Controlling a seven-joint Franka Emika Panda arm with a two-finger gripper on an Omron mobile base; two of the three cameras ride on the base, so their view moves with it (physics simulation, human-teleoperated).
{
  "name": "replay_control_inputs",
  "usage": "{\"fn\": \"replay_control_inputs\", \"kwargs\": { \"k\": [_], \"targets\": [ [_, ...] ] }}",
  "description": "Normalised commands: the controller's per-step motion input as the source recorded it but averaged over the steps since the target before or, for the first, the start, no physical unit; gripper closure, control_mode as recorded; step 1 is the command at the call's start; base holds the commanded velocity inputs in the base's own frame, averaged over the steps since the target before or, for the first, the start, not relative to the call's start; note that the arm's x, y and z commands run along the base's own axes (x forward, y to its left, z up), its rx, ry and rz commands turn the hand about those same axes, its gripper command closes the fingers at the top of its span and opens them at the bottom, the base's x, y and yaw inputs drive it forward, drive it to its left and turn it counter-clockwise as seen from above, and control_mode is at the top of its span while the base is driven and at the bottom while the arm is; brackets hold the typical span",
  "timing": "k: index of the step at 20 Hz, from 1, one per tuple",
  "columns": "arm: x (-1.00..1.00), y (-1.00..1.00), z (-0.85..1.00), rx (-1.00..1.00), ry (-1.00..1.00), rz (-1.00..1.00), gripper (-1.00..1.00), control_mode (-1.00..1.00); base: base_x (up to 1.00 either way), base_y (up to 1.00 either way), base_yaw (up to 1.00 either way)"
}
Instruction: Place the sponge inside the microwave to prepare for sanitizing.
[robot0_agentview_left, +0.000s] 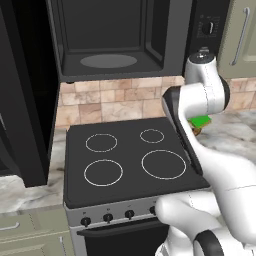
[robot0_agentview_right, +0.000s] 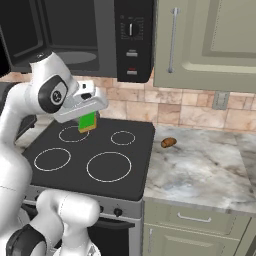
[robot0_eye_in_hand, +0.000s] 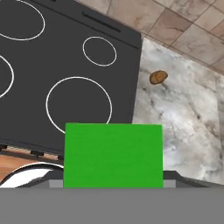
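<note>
The pincer (robot0_agentview_right: 89, 116) is clamped on the sponge (robot0_agentview_right: 87, 122), holding it in the air above the black stove (robot0_agentview_right: 90, 150), with its green face turned outward and a yellow layer showing at its lower edge. The microwave (robot0_agentview_left: 120, 40) hangs above the stove with its door open, its grey inside and round plate (robot0_agentview_left: 108, 61) visible. A small brown roundish object (robot0_agentview_right: 169, 142) lies on the marble surface (robot0_agentview_right: 200, 165) just right of the stove.

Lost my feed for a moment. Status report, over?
Gripper shut on sponge, held above stove. Microwave door open, plate bare. Nothing in the way; brown lump sits aside on counter.
</note>
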Motion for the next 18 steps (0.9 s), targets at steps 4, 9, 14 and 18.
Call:
{"fn": "replay_control_inputs", "kwargs": {
  "k": [4,9,14,18],
  "targets": [
    [0.00,0.22,0.26,0.06,-0.01,-0.01,1.00,-1.00,0.00,0.00,0.00],
    [0.00,0.18,0.02,0.01,-0.23,0.00,1.00,-1.00,0.00,0.00,0.00],
    [0.00,0.22,0.06,0.00,-0.22,0.00,1.00,-1.00,0.00,0.00,0.00],
    [0.00,0.42,0.46,0.05,-0.02,0.00,1.00,-1.00,0.00,0.00,0.00]
  ]
}}
